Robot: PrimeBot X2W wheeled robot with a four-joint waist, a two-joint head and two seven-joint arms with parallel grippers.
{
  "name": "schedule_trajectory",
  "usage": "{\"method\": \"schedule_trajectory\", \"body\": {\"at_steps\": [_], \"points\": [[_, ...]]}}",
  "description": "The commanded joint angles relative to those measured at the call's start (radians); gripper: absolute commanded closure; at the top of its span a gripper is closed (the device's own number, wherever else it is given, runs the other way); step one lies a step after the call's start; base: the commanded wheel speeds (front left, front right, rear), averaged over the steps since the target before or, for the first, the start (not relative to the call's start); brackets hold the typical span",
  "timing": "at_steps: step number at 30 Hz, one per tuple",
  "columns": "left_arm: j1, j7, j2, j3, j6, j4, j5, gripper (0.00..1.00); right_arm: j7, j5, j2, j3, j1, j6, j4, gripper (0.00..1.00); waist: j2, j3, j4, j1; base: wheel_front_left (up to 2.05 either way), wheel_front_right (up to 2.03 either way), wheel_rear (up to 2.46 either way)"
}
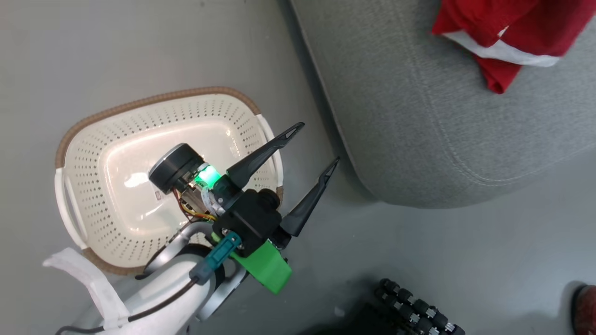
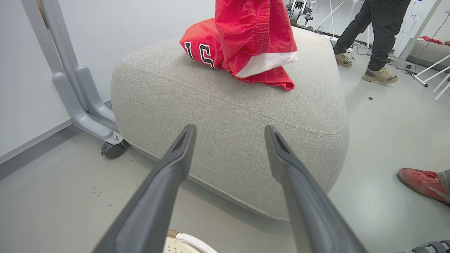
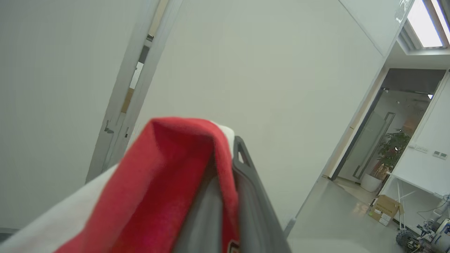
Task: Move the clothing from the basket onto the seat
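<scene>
**Operator:** State of the left hand [image 1: 320, 142]?

**Technician:** Fingers spread wide, with nothing between them. In the head view it hangs over the right edge of the basket [image 1: 153, 98], tips pointing toward the seat [image 1: 419, 139].

**Operator:** Basket position?

**Technician:** On the floor [image 1: 139, 46], just beside the seat's rounded corner. Part of its rim also shows at the bottom edge of the left wrist view.

**Operator:** Location of the clothing [image 1: 503, 28]?

**Technician:** On top of the seat, toward its far side. The lettered garment [image 2: 200, 45] lies on the cushion. The second garment [image 2: 253, 31] rests its lower hem on the cushion, overlapping the first, and its upper part runs out of the top of the left wrist view.

**Operator:** State of the right hand [image 3: 230, 151]?

**Technician:** In the right wrist view, red fabric with a white stripe drapes over it. The fingers stand close together and appear pinched on the cloth, though the fabric hides one fingertip.

**Operator:** Beyond the seat?

**Technician:** A grey wheeled frame [image 2: 84, 105] stands at the seat's left, by the wall. A red shoe [image 2: 422, 181] is near its right side. A person's legs [image 2: 372, 35] stand well behind it.
</scene>
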Motion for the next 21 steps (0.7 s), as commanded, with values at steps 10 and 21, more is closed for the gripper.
{"method": "schedule_trajectory", "body": {"at_steps": [10, 21], "points": [[-0.033, -0.047, 0.004, 0.024, 0.017, 0.032, -0.001, 0.0, 0.0, -0.154, 0.051, -0.201, 0.087, -0.001, 0.245, 0.0, 0.0, 0.071, 0.081, -0.0002, 0.0, 0.0, 0.0], [0.041, -0.198, -0.065, 0.116, 0.038, 0.112, -0.156, 0.0, 0.0, -0.157, 0.199, -0.268, 0.365, -0.001, -0.034, 0.0, 0.0, -0.082, 0.13, -0.0002, 0.0, 0.0, 0.0]]}}
